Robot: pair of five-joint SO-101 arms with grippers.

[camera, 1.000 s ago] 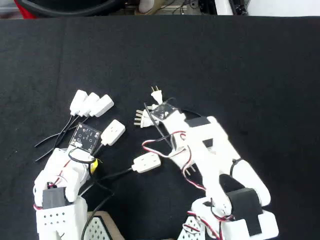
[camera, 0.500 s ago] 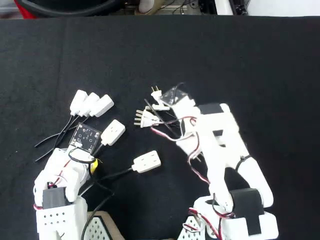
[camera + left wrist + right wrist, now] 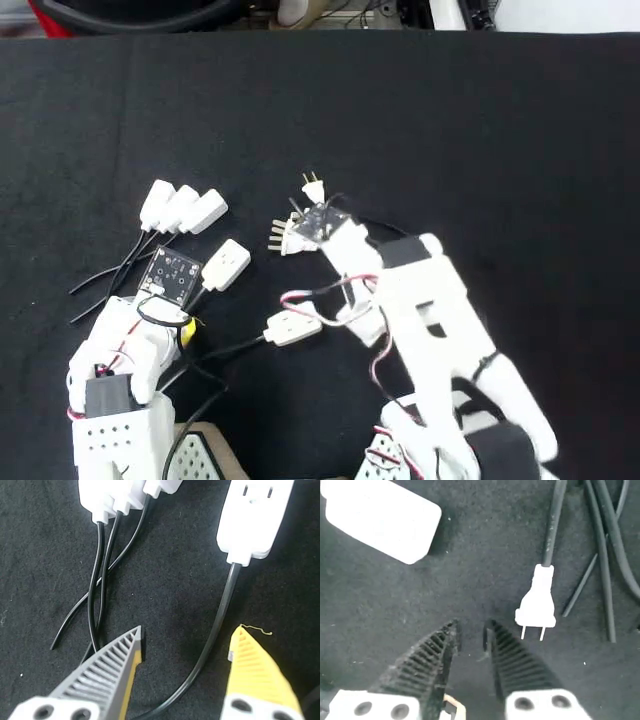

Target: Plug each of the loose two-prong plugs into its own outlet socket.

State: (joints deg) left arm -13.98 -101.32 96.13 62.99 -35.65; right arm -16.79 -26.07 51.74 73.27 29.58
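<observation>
Looking over the black cloth-covered table (image 3: 520, 120), we find the small white two-prong plug (image 3: 537, 605) lying flat on the cloth, just beside the tips of the right gripper (image 3: 470, 632). Its thin dark cord (image 3: 552, 525) trails away from it. The ribbed black fingers (image 3: 432, 652) stand only narrowly parted, with nothing between them. From above, a plug of this kind (image 3: 313, 187) sits near the table's middle, with a bunch of pronged white plugs (image 3: 284, 237) near it.

Toward the near-left corner, the left gripper (image 3: 189, 630) hangs spread wide and empty over the cloth. The black cord (image 3: 220, 615) of a white outlet socket (image 3: 252, 517) runs between its grey and yellow fingers. A second socket (image 3: 295, 325) lies nearer the near edge, and three white blocks (image 3: 182, 208) on black cords sit side by side toward the left edge.

We judge the plug light, hard and smooth, a small moulded body that could easily squirt out of a careless pinch. We would take it across the flat sides of the body, behind the flange. We would keep off the prongs, which look thin enough to bend. Its cord may drag or twist it. The sockets look just as light and would likely slide on the cloth unless braced.
</observation>
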